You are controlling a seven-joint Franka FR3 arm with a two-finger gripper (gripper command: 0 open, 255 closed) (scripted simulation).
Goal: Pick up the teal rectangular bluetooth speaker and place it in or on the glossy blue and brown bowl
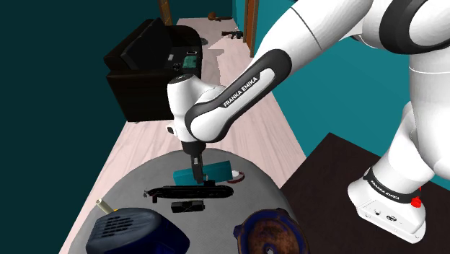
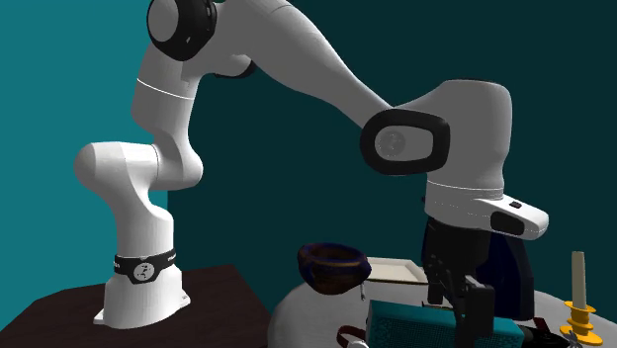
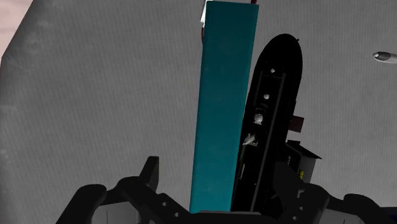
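**Fingers (image 3: 151,173) straddling the speaker**

My gripper (image 1: 195,170) is hanging wide open over the grey round table (image 1: 137,180), gripping nothing. The blue and brown bowl (image 1: 268,232) is sitting at the table's edge by my stand. The teal speaker (image 1: 216,172) is lying between my fingers, unclasped, just beside a long black object (image 1: 191,193).

Round grey table (image 1: 155,164), matte top. Mid-surface: teal rectangular speaker (image 1: 216,172), lying lengthwise. Long black boat-shaped case (image 1: 191,192) just beside it, parallel. Small black block (image 1: 187,206) near the case, on its far side from the speaker. At the edge toward the stand: blue-rimmed brown bowl (image 1: 270,232). Dark blue rounded housing with perforated grille (image 1: 130,229) along the same edge, yellow candlestick (image 1: 106,206) just beside it.
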